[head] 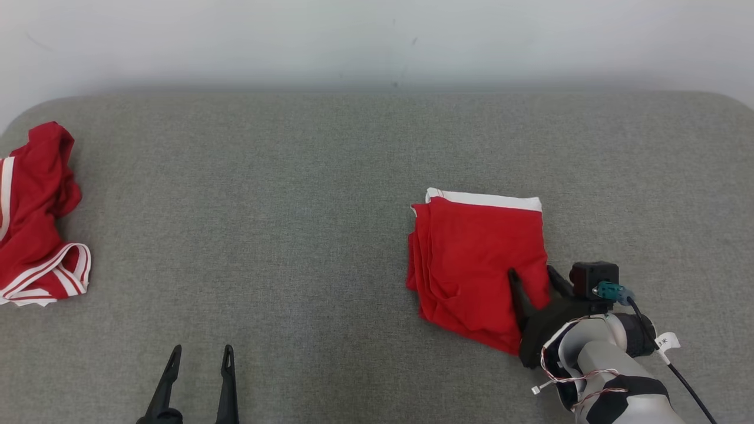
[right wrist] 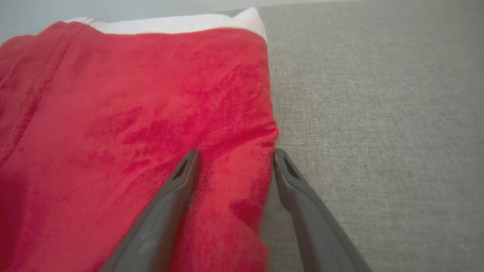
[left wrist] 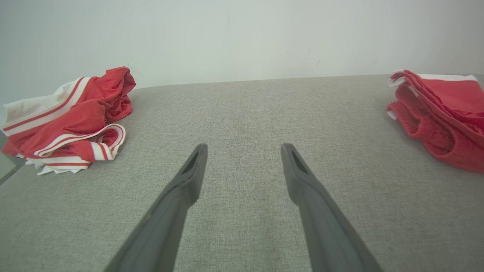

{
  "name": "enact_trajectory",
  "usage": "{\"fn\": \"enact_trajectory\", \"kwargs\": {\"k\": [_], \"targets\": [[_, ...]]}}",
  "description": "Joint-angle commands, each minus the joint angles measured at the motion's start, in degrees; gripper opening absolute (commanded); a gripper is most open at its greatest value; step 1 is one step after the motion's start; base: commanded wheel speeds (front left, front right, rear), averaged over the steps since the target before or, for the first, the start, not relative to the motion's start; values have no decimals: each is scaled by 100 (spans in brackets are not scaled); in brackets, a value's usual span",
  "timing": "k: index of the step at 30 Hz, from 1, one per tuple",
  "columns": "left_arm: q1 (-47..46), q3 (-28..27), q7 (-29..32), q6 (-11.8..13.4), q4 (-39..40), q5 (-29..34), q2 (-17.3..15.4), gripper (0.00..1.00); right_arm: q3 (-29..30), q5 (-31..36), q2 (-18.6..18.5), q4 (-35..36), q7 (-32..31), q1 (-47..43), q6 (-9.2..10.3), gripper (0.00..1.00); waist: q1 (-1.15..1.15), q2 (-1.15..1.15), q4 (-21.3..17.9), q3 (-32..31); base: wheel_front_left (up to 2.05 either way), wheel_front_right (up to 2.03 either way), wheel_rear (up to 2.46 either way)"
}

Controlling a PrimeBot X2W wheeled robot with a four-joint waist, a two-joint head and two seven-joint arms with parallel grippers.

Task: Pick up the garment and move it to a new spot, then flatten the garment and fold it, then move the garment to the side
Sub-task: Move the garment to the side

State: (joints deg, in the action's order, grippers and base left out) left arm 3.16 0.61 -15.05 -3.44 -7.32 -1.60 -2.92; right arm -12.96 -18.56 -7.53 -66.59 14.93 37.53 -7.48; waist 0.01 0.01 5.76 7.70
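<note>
The garment (head: 471, 265), red with a white band along its far edge, lies folded into a thick rectangle right of centre on the grey surface. It also appears as the folded garment (left wrist: 442, 117) at the right of the left wrist view. My right gripper (head: 533, 272) is open at the garment's near right corner, one finger on the red cloth (right wrist: 151, 113) and the other at its right edge, with a strip of fabric between them (right wrist: 234, 155). My left gripper (head: 200, 352) hangs open over bare surface at the lower left, nothing between its fingers (left wrist: 244, 147).
A second red garment with white stripes (head: 35, 218) lies crumpled at the far left edge; the same crumpled garment (left wrist: 72, 117) is left of my left fingers. The grey padded surface (head: 294, 206) ends at a pale wall (head: 377, 41) behind.
</note>
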Motion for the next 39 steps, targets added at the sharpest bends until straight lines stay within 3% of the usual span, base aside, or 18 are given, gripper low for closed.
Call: {"fn": "enact_trajectory", "kwargs": {"k": [1,2,3,4,5,18,25,39], "targets": [[-90,10,-19,17,-19,-18,5,100,-42,-75,44,-105,-23,35,-5,100,-1,-1,20,12,0,0,0],[-102,14,-19,25,-16,-24,5,100,-61,-137,64,-202,-67,67,-5,100,-1,-1,29,12,0,0,0],[-102,19,-19,30,-12,-33,6,100,-95,-174,80,-271,-112,82,-5,70,-1,-1,38,13,0,0,0],[-98,22,-19,41,-9,-46,5,100,-140,-207,89,-305,-117,89,-5,9,-1,-1,43,15,0,0,0],[-91,21,-19,46,-7,-49,5,100,-184,-241,83,-326,-105,106,-5,0,-1,-1,46,16,0,0,0],[-278,22,-19,106,177,-175,6,100,-855,-223,-669,-197,7,926,-5,0,-1,-1,-57,384,0,0,0],[-634,73,-18,46,456,-114,6,100,-1403,-15,-1269,-159,-144,1891,-5,0,-1,-1,-204,1030,0,0,0],[-1328,217,-19,-161,1145,129,-84,100,-1995,134,-2054,-295,-371,3423,-5,0,-1,-1,-809,2171,0,0,0]]}}
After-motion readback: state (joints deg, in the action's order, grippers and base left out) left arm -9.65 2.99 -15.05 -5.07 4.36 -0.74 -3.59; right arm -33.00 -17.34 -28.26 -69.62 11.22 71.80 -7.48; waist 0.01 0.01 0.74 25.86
